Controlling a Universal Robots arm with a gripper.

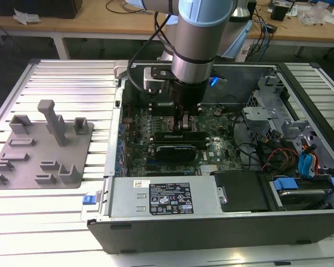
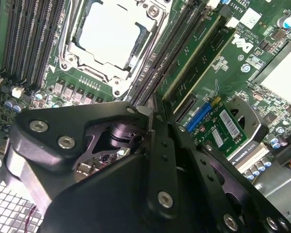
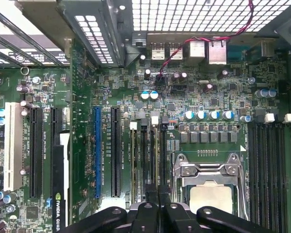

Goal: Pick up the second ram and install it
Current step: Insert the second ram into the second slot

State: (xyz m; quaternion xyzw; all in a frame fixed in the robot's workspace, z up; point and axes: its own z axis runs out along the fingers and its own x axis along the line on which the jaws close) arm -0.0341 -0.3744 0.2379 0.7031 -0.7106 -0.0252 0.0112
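Note:
My gripper (image 1: pixel 185 119) reaches down into the open computer case, low over the motherboard (image 1: pixel 211 150). In both wrist views its fingers (image 3: pixel 150 209) are closed together at the memory slots beside the processor socket (image 3: pixel 208 189). The second ram (image 2: pixel 191 56), a thin dark green stick, runs out from between the fingertips and stands on edge in a slot. It is a narrow dark edge (image 3: pixel 161 160) in the first wrist view. Another green stick (image 2: pixel 211 60) stands right beside it. My gripper (image 2: pixel 154 114) is shut on the second ram.
A grey fixture tray (image 1: pixel 42 150) with upright posts lies on the ribbed table at the exterior view's left. A wide black card (image 1: pixel 175 151) sits in the board just in front of the gripper. The power supply (image 1: pixel 167 197) and drive bays (image 1: pixel 300 189) fill the case's near side.

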